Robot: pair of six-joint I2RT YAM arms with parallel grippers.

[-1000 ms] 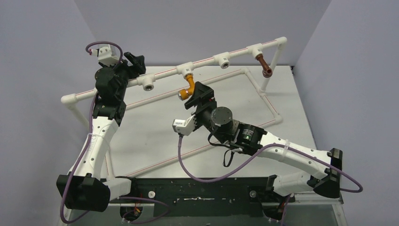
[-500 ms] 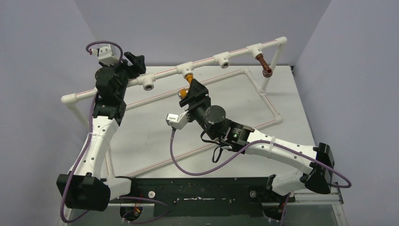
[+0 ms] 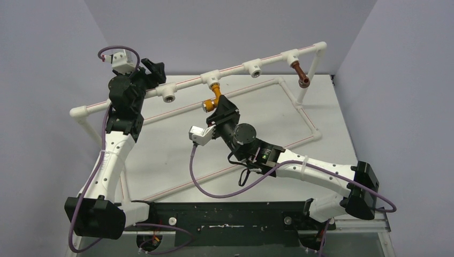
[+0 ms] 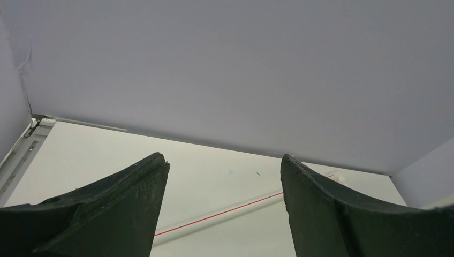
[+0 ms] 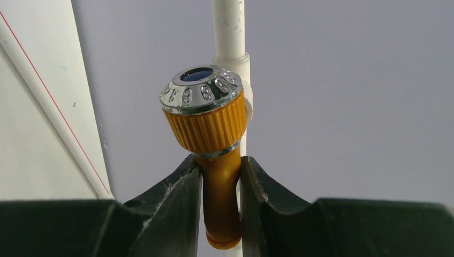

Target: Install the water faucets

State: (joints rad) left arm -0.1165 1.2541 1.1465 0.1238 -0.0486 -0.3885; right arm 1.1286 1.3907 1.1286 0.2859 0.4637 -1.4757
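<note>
The orange-yellow faucet [image 3: 213,97] hangs from a tee of the white pipe frame [image 3: 235,68], its round silver end [image 5: 202,90] toward the right wrist camera. My right gripper [image 3: 218,107] is shut on the bent orange spout [image 5: 220,187], one finger on each side. The dark reddish-brown faucet [image 3: 301,74] hangs from the tee at the frame's far right. My left gripper [image 3: 152,71] is open at the left end of the upper pipe; in its wrist view the fingers [image 4: 123,203] stand wide apart with only table and a red-striped pipe [image 4: 225,217] beyond.
Bare white tee sockets [image 3: 169,97] [image 3: 254,69] sit on the upper pipe. The frame's lower pipes [image 3: 300,110] run across the white table. Grey walls close in left, right and behind. A black rail [image 3: 225,219] holds both arm bases at the near edge.
My right gripper shifted a little at the orange-yellow faucet and closed on its spout. The left arm stayed still.
</note>
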